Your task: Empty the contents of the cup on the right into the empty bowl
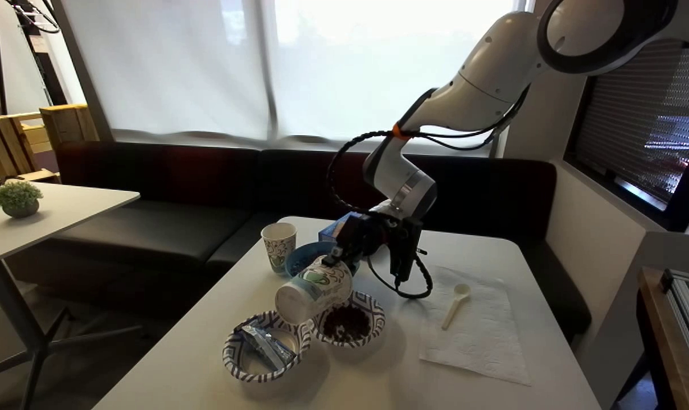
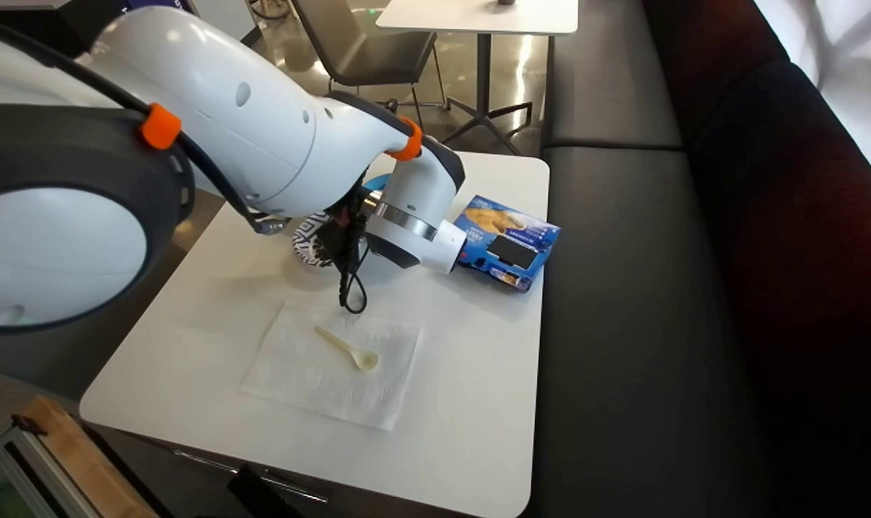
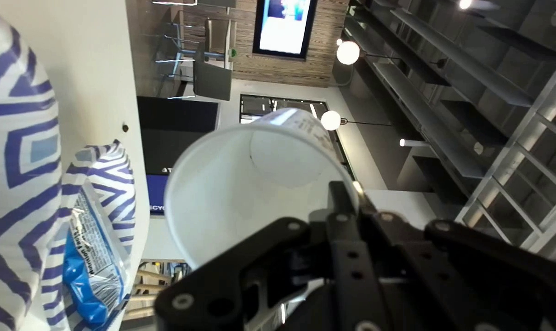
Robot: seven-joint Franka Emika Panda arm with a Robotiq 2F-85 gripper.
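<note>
My gripper [image 1: 336, 257] is shut on the rim of the cup [image 1: 316, 287]. In the wrist view its fingers [image 3: 351, 195] pinch the rim, one inside and one outside. The cup is tipped on its side in the air, its base toward the lower left in an exterior view. The cup's inside [image 3: 246, 188] looks white and empty in the wrist view. Below the cup's mouth stands the striped bowl [image 1: 377, 310], holding dark reddish-brown pieces with some pale bits. The bowl also shows in an exterior view [image 2: 306, 241] and at the wrist view's left edge [image 3: 20, 156].
The twin striped bowl [image 1: 230, 356] holds silvery packets [image 1: 270, 347] and touches or nearly touches the bowl. A blue bowl [image 1: 299, 259], another paper cup [image 1: 278, 242] and a blue box [image 2: 507, 241] stand behind. A spoon [image 1: 457, 304] lies on a paper towel [image 1: 487, 341].
</note>
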